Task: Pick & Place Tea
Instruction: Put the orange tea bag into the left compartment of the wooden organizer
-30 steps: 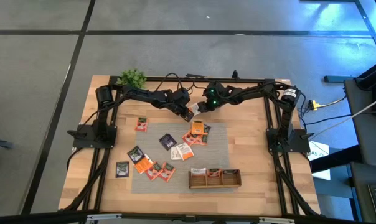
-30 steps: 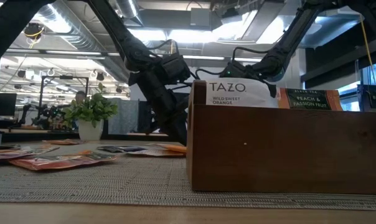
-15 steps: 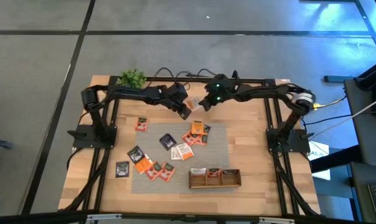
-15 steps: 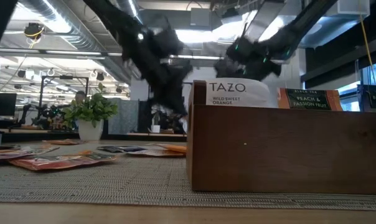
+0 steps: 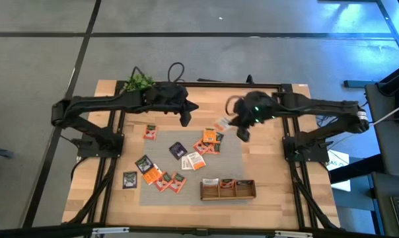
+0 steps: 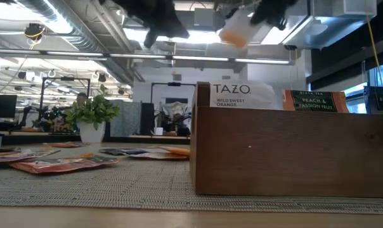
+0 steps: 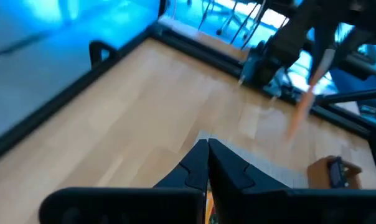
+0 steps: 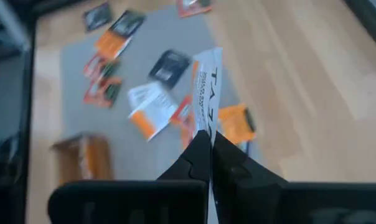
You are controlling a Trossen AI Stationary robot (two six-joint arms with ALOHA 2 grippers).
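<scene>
While your right gripper (image 8: 208, 140) pinches a white-and-orange sachet (image 8: 206, 90) by one edge, high above the mat (image 5: 236, 149), it could swing or slip out — the tray (image 5: 227, 190) sits nearer. Left gripper (image 7: 206, 149) is clenched, empty.

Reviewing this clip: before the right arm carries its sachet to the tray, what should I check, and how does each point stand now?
1. Right gripper shut on the white-and-orange sachet: ok.
2. Sachet lifted clear of the grey mat: ok, it hangs high in the low view.
3. Left gripper shut, holding nothing, near the table's far edge, away from the tray: ok.
4. Wooden tray upright at the mat's near edge: ok.
5. Room left in the Wild Sweet Orange compartment: cannot tell.
</scene>
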